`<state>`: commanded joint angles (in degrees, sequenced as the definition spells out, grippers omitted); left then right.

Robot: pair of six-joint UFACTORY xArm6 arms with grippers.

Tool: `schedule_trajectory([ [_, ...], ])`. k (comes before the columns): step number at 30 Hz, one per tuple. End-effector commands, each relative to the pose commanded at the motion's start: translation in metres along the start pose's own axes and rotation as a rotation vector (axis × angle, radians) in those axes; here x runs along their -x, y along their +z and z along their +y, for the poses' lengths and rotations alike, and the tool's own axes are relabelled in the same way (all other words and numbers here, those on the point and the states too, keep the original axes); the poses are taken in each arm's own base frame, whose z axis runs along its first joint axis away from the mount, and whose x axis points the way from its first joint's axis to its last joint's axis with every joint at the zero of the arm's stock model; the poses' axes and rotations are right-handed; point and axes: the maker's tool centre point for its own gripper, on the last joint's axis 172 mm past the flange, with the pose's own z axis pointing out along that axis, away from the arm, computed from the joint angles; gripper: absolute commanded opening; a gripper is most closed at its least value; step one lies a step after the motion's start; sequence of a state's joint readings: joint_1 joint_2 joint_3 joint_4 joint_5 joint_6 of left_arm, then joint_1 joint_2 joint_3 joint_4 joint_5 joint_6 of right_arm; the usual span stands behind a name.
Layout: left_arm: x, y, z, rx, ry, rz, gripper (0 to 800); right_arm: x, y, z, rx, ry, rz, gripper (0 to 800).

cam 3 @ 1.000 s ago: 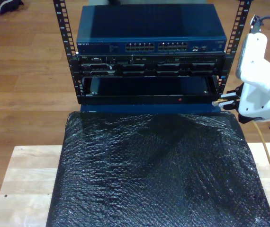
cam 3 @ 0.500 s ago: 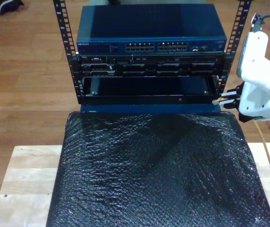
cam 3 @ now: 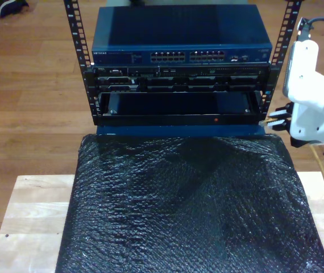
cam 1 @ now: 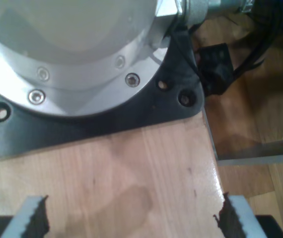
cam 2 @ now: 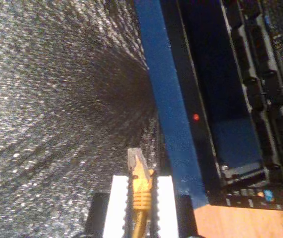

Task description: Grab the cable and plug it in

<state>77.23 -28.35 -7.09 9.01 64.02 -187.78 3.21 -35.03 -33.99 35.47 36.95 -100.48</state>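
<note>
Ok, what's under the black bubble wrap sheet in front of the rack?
The black bubble wrap lies over a light wooden table, bare along both sides in the exterior view. A blue edge shows at its far side. Anything else beneath is covered.

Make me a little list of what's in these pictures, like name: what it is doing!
cable: orange-yellow, its clear plug pokes out past the gripper pads
my second gripper: shut on the cable, at the exterior view's right, beside the rack
my first gripper: open, nothing between its pads, over a wooden tabletop
switch: blue box on top of the rack, with rows of ports
rack: black frame, an empty bay low down
black mat: bumpy, covers the table's middle
</note>
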Motion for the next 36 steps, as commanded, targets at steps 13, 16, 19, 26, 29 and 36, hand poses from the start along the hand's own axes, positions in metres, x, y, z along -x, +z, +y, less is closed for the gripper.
schedule_trajectory([
  [13, 0.000, 0.000, 0.000, 0.000, 0.000, 0.000, 800, -0.008, -0.001, 0.030, 0.137, -0.094, -0.040, 0],
  [16, 0.000, 0.000, 0.000, 0.000, 0.000, 0.000, 800, -0.014, 0.024, 0.025, 0.130, -0.129, -0.051, 0],
  [19, 0.000, 0.000, 0.000, 0.000, 0.000, 0.000, 800, -0.030, 0.054, 0.011, 0.114, -0.243, -0.068, 0],
  [26, 0.000, 0.000, 0.000, 0.000, 0.000, 0.000, 800, -0.009, 0.088, 0.010, 0.141, -0.324, -0.141, 0],
  [29, 0.000, 0.000, 0.000, 0.000, 0.000, 0.000, 800, -0.016, 0.086, 0.014, 0.150, -0.346, -0.136, 0],
  [36, 0.000, 0.000, 0.000, 0.000, 0.000, 0.000, 800, -0.020, 0.084, 0.024, 0.192, -0.419, -0.152, 0],
])
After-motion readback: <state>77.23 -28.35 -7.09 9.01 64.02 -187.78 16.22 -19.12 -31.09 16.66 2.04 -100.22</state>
